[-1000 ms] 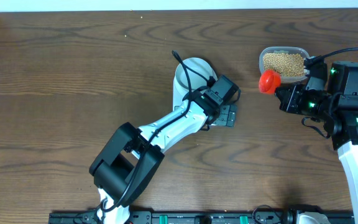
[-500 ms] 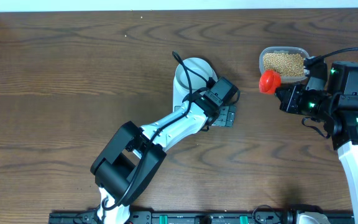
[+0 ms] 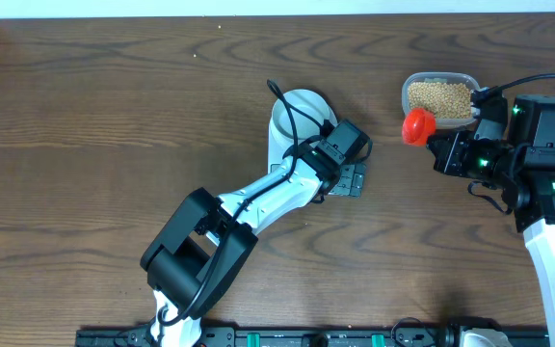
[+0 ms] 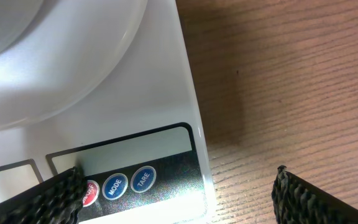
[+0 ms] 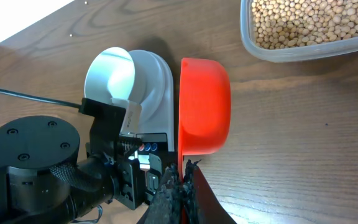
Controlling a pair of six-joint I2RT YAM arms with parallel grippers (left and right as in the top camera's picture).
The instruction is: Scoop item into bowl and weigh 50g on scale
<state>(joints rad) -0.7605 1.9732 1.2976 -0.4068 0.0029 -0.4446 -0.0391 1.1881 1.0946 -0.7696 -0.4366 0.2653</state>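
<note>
**Overhead.** The scale [image 3: 277, 150] lay near table centre, with the bowl [image 3: 297, 106] on its 12 o'clock end. The left gripper [image 3: 343, 173] hovered over the 5 o'clock end. The clear tub [image 3: 439, 78] sat toward 2 o'clock of the table, well apart from the scale, with the beans [image 3: 439, 98] inside. The red scoop [image 3: 417, 125] hung just off the tub's 7 o'clock corner, carried by the right gripper [image 3: 445, 150].

**Left wrist.** Fingers [image 4: 55, 198] stood wide apart with nothing between them. One was at the red end of the button row, the other over bare table beside the scale; whether the first touched a button could not be told.

**Right wrist.** Fingers [image 5: 178, 194] were clamped together on the scoop's handle. No beans showed in the bowl, and none on the scoop's visible side.

**Step, as judged.** Zeroing the scale under the empty bowl. This calls for one fingertip square on the TARE button [image 4: 143, 179], with no weight on the platform and the arm lifted clear before reading. The scoop should wait by the tub until then.

**Counts.**
- One each: bowl, scale, tub, scoop.
- Two arms.
- Three round buttons: one red, two blue.
- Beans: too many to count, all in the tub.
</note>
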